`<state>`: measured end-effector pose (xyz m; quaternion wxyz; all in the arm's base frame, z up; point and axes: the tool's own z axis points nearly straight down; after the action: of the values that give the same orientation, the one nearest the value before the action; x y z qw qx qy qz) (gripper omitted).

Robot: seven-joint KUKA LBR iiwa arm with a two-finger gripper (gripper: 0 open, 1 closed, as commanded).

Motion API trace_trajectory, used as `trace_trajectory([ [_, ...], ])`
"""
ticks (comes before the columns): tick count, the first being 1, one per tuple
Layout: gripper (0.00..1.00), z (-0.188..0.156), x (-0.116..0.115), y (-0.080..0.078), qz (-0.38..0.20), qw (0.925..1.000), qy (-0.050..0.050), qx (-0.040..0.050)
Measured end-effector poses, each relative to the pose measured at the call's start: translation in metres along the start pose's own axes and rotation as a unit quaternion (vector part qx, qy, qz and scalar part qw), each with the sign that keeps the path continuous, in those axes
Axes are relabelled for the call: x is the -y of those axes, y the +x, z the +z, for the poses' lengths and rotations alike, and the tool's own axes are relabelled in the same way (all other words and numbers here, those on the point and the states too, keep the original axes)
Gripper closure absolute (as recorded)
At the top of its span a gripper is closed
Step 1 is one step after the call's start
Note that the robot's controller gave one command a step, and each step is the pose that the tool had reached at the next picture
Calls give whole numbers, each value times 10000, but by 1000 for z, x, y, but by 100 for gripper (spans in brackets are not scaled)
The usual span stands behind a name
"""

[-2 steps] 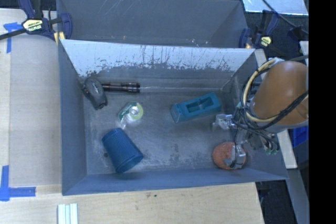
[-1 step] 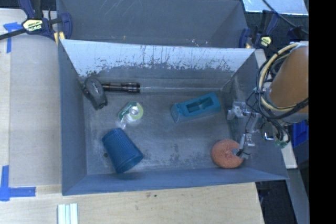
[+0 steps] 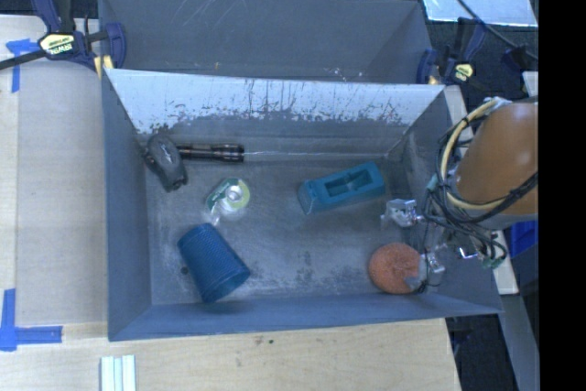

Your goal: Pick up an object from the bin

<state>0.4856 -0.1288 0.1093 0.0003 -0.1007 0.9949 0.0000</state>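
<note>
Blue plastic cup up front; my claw sits by the fuzzy rust-orange ball.
Looks soft n light imo, pinch across middle. Claw open/closed? can't tell.

Cup front left, hammer behind it, block right of centre, disc front right.

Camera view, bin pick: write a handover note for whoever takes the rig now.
Gripper: low by the bin's right wall, beside the reddish-brown round thing at front right; nothing visibly held.
Elsewhere: teal block mid-right, blue cup on its side front left, small clear thing and dark hammer left.
Done: nothing picked.
Left: grasp one thing, lift it out.
</note>
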Motion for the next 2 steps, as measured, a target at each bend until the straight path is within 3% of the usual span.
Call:
trace_trajectory([
  [1,0,39,-4,-3,566,9983,43,125],
  [2,100,38,12,-2,661,9978,18,52],
])
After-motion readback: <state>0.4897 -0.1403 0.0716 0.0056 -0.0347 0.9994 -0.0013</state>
